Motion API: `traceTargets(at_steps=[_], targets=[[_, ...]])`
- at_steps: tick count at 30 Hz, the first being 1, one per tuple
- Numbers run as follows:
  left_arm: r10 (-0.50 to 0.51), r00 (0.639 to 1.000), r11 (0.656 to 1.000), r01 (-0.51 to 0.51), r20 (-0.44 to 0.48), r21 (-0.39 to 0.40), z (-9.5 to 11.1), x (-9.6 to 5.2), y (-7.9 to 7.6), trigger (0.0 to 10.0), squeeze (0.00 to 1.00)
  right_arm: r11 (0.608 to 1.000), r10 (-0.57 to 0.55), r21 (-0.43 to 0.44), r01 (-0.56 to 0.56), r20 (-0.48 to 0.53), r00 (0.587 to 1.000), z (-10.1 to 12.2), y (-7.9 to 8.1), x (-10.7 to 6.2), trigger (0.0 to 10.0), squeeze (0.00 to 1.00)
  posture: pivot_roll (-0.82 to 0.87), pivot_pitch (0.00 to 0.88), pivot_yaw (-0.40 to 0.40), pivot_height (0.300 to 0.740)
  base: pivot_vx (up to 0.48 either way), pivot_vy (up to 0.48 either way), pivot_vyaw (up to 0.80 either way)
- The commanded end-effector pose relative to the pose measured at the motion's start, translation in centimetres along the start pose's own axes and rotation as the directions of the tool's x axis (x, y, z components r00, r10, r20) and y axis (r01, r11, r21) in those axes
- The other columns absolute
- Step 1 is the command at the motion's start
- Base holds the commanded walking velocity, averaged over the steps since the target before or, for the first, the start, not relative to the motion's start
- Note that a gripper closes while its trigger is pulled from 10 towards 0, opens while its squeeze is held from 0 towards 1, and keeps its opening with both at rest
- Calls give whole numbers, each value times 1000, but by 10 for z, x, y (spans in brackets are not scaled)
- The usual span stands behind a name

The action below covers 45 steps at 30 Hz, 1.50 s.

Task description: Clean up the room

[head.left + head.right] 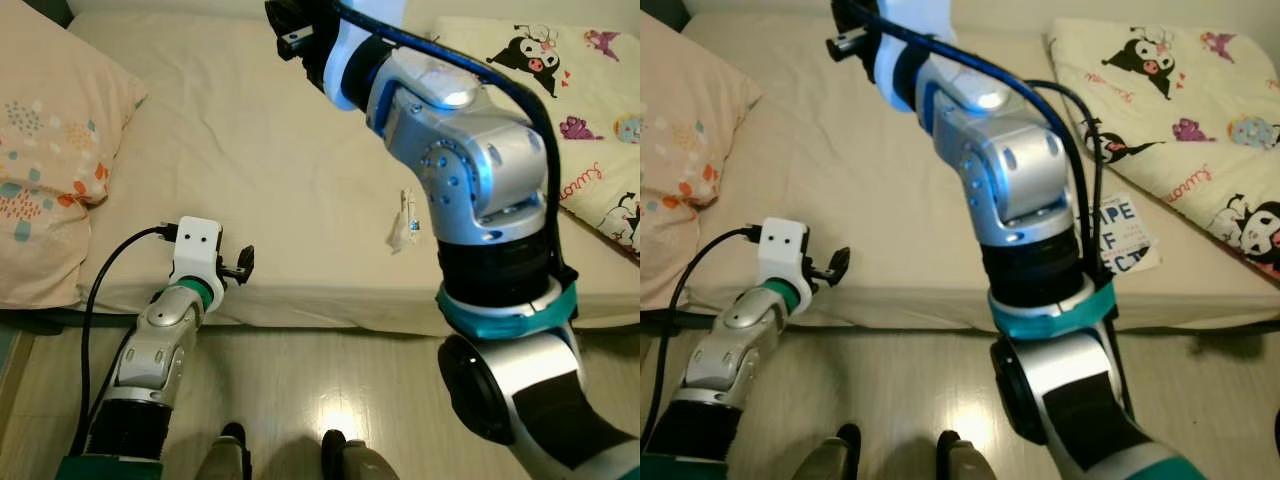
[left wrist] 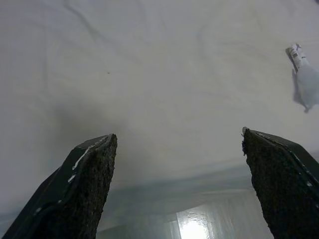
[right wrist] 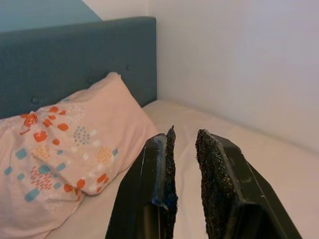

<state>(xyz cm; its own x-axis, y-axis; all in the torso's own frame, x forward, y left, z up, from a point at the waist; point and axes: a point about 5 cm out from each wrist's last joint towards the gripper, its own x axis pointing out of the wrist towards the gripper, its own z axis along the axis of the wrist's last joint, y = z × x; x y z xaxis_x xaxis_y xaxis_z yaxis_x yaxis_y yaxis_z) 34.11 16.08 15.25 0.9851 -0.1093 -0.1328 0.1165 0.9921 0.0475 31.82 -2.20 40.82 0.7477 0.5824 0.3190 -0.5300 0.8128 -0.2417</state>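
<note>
While nothing is yet in either gripper, we judge that we are between pickups, still choosing what to clear off the bed (image 1: 250, 180). The likeliest target is the small crumpled wrapper (image 1: 405, 225) lying on the sheet right of centre in the left eye frame, just beside our raised right forearm. In the left wrist view it sits at the upper right edge (image 2: 303, 79), well apart from the fingertips. A printed card or booklet (image 1: 1127, 235) also lies on the mattress at centre right of the right eye frame, near the cartoon-print quilt (image 1: 590, 120) in the upper right corner.

Our left gripper (image 1: 238, 265) hovers at the near edge of the mattress in the lower left of the frame, its fingers (image 2: 87, 184) spread wide, released and touching nothing. Our right gripper (image 1: 290, 30) is lifted high at the top centre of the frame, pointing toward the headboard and the patterned pillow (image 3: 60, 154); its pads (image 3: 164, 189) are nearly together with only a narrow gap, and nothing sits between them.

We think the next move calls for swinging one gripper over to the wrapper, lowering onto the soft sheet, and pinching the thin piece without gathering up fabric.
</note>
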Motion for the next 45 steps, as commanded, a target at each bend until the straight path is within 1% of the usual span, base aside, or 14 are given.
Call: traceTargets(at_steps=[1,5,12,19,25,33,37,38,39,40,41,42,43,45], targets=[[-3,999,1000,3,-47,-3,-12,-4,0,10000,0,1000,6,-14,-6,7,1000,5,3,-3,10000,0,126,323,9,740,0,0,0],[-4,999,1000,4,-48,-3,-11,-3,-1,10000,0,1000,-10,2,10,7,1000,5,-1,-3,10000,0,127,324,11,740,0,0,0],[-6,998,1000,7,-55,1,-13,-4,-1,10000,0,999,19,-26,-19,-17,1000,2,9,-1,10000,0,127,326,10,740,0,0,0],[-4,998,1000,4,-59,6,-14,-5,0,10000,0,999,-30,-16,30,18,999,10,-6,-9,10000,0,132,326,11,740,0,0,0],[-9,998,1000,9,-63,4,-16,-4,-4,10000,0,998,15,-56,-17,-30,999,-1,5,-3,10000,0,124,324,0,740,0,0,0],[1,998,1000,-1,-62,1,-15,-5,1,10000,0,998,-57,-17,57,23,998,16,-17,-7,10000,0,128,325,3,740,0,0,0],[3,998,1000,-2,-63,6,-16,-6,1,10000,0,998,-57,14,57,-7,998,4,-20,-12,10000,0,129,321,1,740,0,0,0],[7,998,1000,-6,-69,23,-19,-10,3,10000,0,989,-149,-2,150,-142,979,-44,-37,-28,10000,0,134,303,-15,740,0,0,0],[7,998,1000,-6,-69,23,-19,-10,3,10000,0,989,-149,-2,150,-142,979,-44,-37,-28,10000,0,134,303,-15,740,0,0,0],[15,997,999,-13,-76,33,-23,-15,6,10000,0,972,-230,-6,236,-259,938,-89,-49,-50,10000,0,134,308,-19,740,0,0,0],[20,997,999,-17,-80,36,-25,-17,8,10000,0,965,-252,-2,263,-290,923,-104,-52,-58,10000,0,134,308,-19,740,0,0,0],[20,997,999,-17,-80,36,-25,-17,8,10000,0,965,-252,-2,263,-290,923,-104,-52,-58,10000,0,134,308,-19,740,0,0,0],[31,995,999,-28,-92,38,-31,-22,11,10000,0,951,-289,7,309,-335,897,-129,-54,-73,10000,0,123,272,-15,740,0,0,0],[40,994,999,-37,-101,36,-36,-25,13,10000,0,939,-315,14,344,-371,874,-148,-54,-84,10000,0,123,272,-15,740,0,0,0]])
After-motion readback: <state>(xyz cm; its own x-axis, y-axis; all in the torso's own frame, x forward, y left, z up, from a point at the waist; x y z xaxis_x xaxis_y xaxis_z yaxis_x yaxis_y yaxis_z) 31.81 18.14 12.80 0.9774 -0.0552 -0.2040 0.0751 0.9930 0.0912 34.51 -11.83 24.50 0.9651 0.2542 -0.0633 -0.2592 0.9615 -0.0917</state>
